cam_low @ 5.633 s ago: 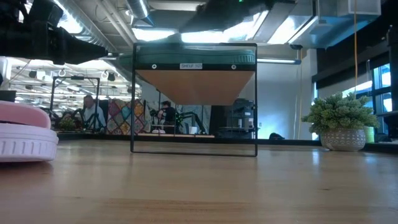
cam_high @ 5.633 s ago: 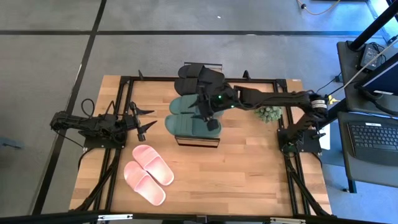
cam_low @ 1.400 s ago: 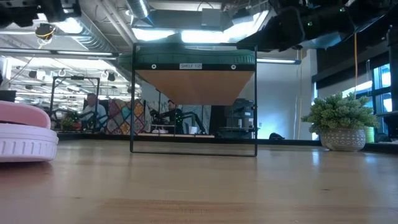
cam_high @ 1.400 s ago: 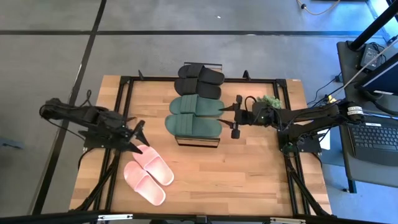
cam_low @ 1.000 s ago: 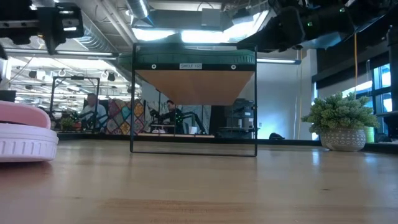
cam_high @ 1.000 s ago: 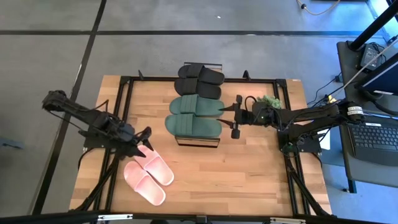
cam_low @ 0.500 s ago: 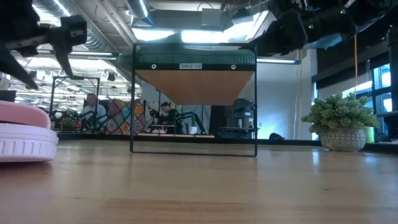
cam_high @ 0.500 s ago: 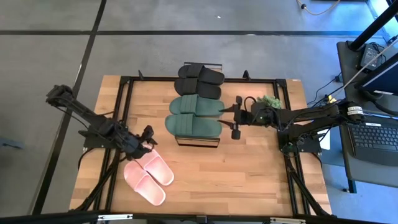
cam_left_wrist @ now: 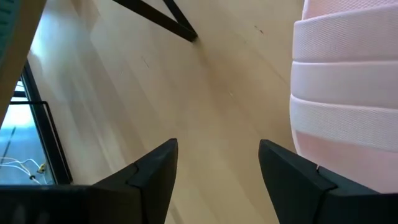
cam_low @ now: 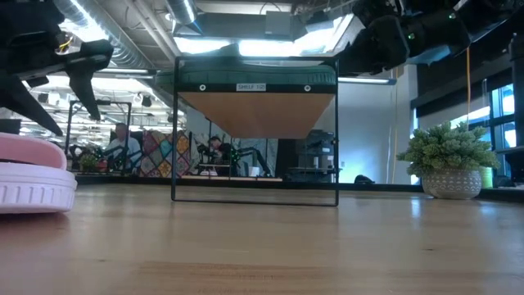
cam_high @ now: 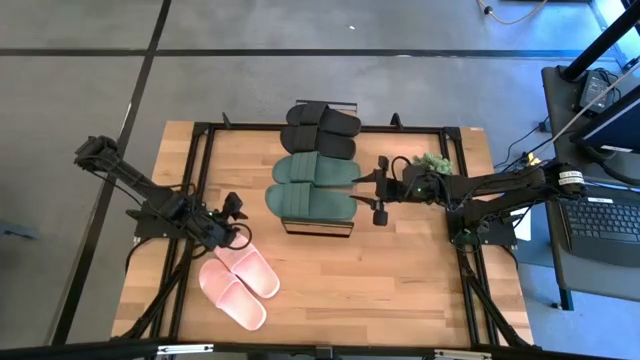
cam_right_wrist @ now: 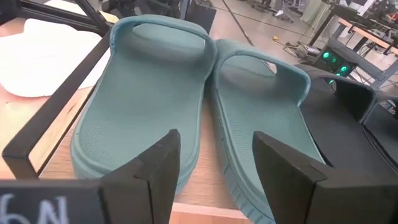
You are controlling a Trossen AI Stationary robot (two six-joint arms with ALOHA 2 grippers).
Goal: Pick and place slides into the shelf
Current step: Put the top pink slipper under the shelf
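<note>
Landmark: the shelf (cam_high: 318, 190), mid-table. Left gripper (cam_high: 238, 226) sits well left of the shelf, just above the toe end of the upper pink slide (cam_high: 247, 265); fingers spread apart, nothing between them. In the left wrist view one finger (cam_left_wrist: 155, 171) is over bare table (cam_left_wrist: 155, 93), the other right beside the pink strap (cam_left_wrist: 345, 93), not gripping it. Second pink slide (cam_high: 232, 292) lies alongside the first, both on the table left of and below the shelf. On the shelf: green pair (cam_high: 312, 185) on the near board, black pair (cam_high: 322, 128) on the far board. Right gripper (cam_high: 379, 190) hovers just beside the shelf's right edge, released and empty; its wrist view looks onto the two green slides (cam_right_wrist: 186, 112). Small potted plant (cam_high: 431, 165) stands right of the shelf, partly hidden by the right arm.
</note>
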